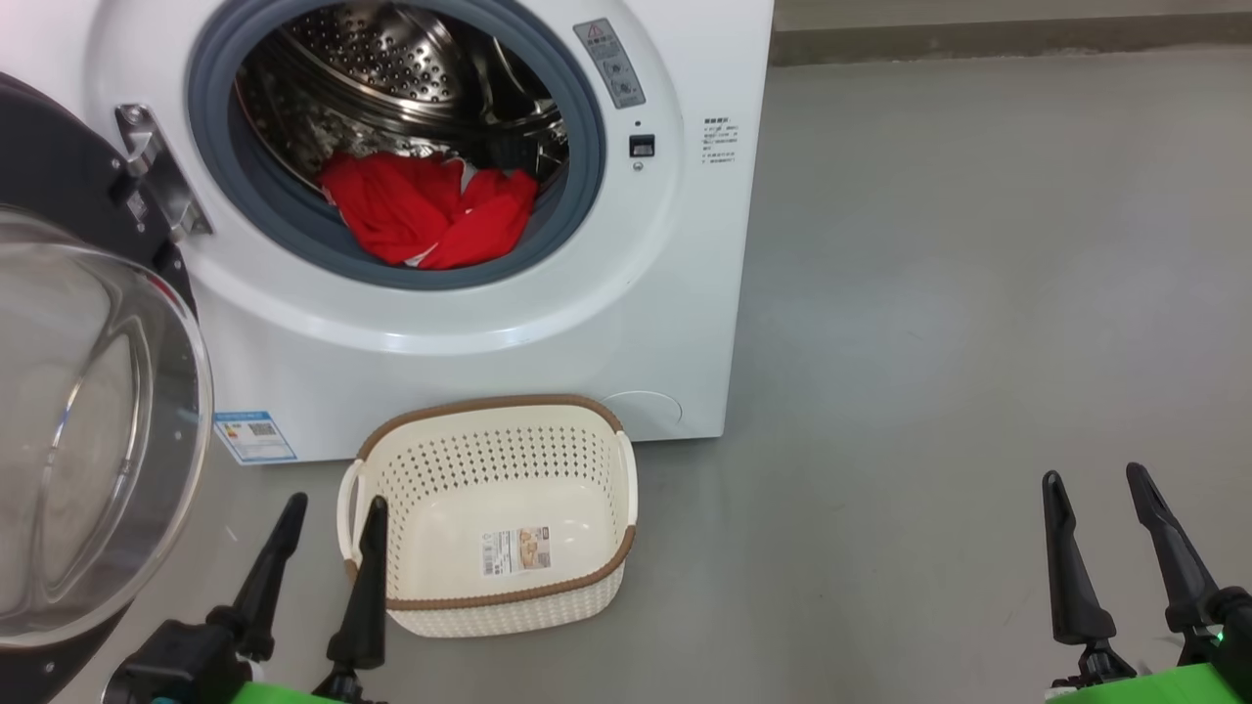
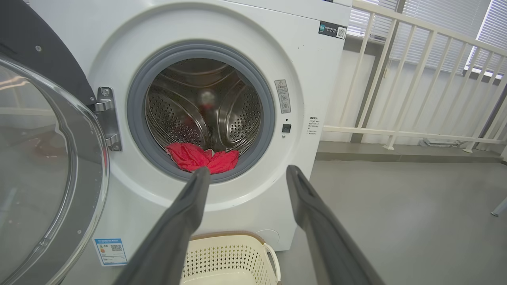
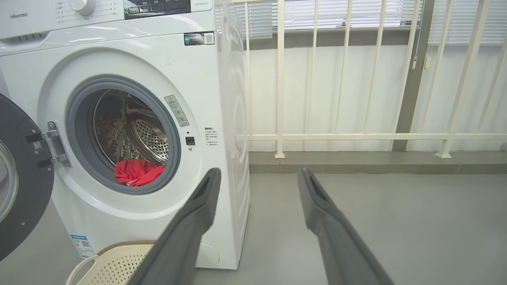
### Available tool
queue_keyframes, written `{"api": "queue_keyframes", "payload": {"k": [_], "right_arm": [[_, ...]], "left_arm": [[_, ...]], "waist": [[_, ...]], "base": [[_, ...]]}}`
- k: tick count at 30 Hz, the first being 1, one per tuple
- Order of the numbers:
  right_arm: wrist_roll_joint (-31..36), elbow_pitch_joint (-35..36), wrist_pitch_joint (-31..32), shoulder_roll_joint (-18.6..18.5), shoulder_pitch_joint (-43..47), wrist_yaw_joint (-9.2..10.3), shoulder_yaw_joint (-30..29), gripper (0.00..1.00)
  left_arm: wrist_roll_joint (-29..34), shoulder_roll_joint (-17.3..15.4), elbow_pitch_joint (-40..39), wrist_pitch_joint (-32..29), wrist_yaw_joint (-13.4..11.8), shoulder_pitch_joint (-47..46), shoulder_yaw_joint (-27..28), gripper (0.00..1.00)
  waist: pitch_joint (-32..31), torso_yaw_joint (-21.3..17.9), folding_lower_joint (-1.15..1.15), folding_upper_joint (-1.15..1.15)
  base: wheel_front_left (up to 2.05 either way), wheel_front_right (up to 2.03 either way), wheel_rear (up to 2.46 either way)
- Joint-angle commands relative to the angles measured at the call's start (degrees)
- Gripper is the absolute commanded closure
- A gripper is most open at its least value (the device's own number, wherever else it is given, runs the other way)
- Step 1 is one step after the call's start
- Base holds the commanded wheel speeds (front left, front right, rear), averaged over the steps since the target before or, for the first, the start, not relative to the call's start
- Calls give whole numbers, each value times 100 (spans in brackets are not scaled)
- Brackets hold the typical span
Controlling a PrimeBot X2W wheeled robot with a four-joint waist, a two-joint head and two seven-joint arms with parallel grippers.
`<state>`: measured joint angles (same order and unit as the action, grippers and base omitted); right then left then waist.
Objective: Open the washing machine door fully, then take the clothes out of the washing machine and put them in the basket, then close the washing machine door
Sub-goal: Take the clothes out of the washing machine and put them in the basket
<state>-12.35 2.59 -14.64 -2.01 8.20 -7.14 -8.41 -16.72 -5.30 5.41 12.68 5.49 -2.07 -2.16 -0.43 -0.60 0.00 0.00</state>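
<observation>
The white washing machine [image 1: 626,293] stands ahead with its door [image 1: 88,430] swung wide open to the left, glass bowl facing me. Red clothes [image 1: 425,210] lie at the front of the steel drum, against the grey gasket; they also appear as the red clothes [image 2: 202,158] and red clothes [image 3: 136,172] in the wrist views. The cream basket [image 1: 626,489] sits on the floor before the machine, with nothing in it but its label. My left gripper [image 1: 333,508] hangs open by the basket's left handle. At the lower right my right gripper [image 1: 1095,479] stands open over bare floor.
Grey floor [image 1: 929,342] stretches to the right of the machine. A white railing [image 3: 336,134] and a low step run along the wall behind. The open door takes up the space at my left.
</observation>
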Motion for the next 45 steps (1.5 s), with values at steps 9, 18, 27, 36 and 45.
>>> {"api": "queue_keyframes", "payload": {"k": [9, 18, 27, 36, 45], "right_arm": [[63, 271, -36, -87, 138, -35, 38, 0], [98, 377, -36, -87, 221, -35, 50, 0], [68, 341, -36, -87, 151, -35, 76, 0], [34, 320, -36, -87, 119, -35, 120, 0], [29, 313, -36, -87, 77, -35, 89, 0]], "left_arm": [[116, -213, -241, -26, -146, 116, 98, 0], [153, -239, -265, -76, -243, 212, 48, 0], [158, -261, -269, -203, -372, 181, 37, 0], [135, -296, -369, -142, -372, 154, 1, 0], [111, -217, -628, -83, -439, 173, -76, 0]], "waist": [[-169, -5, 0, 0], [-180, 8, 0, 0], [-137, 41, 0, 0], [-89, 76, 0, 0], [-60, 101, 0, 0]], "base": [[0, 0, 0], [0, 0, 0], [28, -28, 0], [140, -140, 0], [90, -90, 0]]}}
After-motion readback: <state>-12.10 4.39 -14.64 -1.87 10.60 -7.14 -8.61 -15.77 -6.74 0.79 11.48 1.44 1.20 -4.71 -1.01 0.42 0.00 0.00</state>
